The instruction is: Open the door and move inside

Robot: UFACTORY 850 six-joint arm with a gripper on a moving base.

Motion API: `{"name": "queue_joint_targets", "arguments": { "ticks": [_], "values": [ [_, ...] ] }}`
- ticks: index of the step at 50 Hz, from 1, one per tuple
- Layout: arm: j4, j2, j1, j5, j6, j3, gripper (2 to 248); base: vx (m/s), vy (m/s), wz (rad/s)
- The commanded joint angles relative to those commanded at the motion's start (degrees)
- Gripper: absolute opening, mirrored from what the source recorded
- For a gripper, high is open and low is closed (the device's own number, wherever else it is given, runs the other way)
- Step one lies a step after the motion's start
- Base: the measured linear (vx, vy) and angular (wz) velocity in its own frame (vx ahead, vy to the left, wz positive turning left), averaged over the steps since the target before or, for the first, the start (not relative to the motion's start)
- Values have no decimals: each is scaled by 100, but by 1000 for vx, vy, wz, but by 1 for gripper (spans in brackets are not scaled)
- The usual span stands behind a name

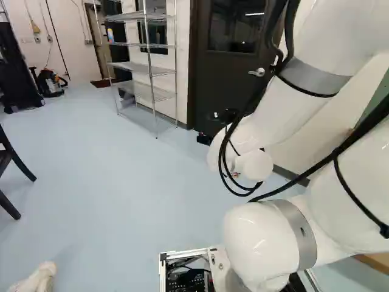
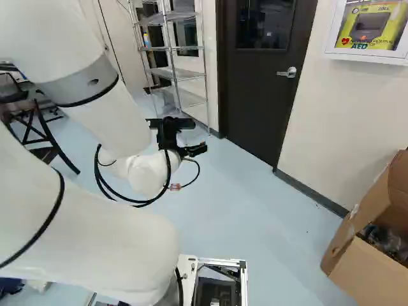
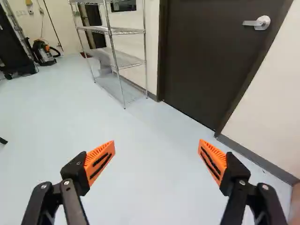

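Observation:
The dark door (image 2: 258,89) stands shut in its frame ahead of the arm, with a window in its upper half. Its silver lever handle (image 2: 287,72) sits near the door's right edge; the wrist view shows the handle (image 3: 257,22) too, far ahead of the fingers and well above them. My gripper (image 2: 185,135) hangs in front of the door, lower than the handle and some way short of it. In the wrist view the gripper (image 3: 156,146) is open wide, its orange pads far apart with only floor beyond them.
A wire shelf rack (image 1: 149,73) stands left of the door. Right of it, an AED cabinet (image 2: 368,30) hangs on the wall, above an open cardboard box (image 2: 373,236) on the floor. A black chair (image 1: 9,158) and a vacuum cleaner (image 1: 50,83) are off to the left.

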Motion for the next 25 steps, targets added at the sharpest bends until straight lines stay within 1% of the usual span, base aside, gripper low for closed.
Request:
{"name": "queue_joint_targets", "arguments": {
  "ticks": [13,25],
  "values": [
    [0,0,0,0,0,0,247,153,5,-10],
    [0,0,0,0,0,0,247,183,6,-10]
  ]
}}
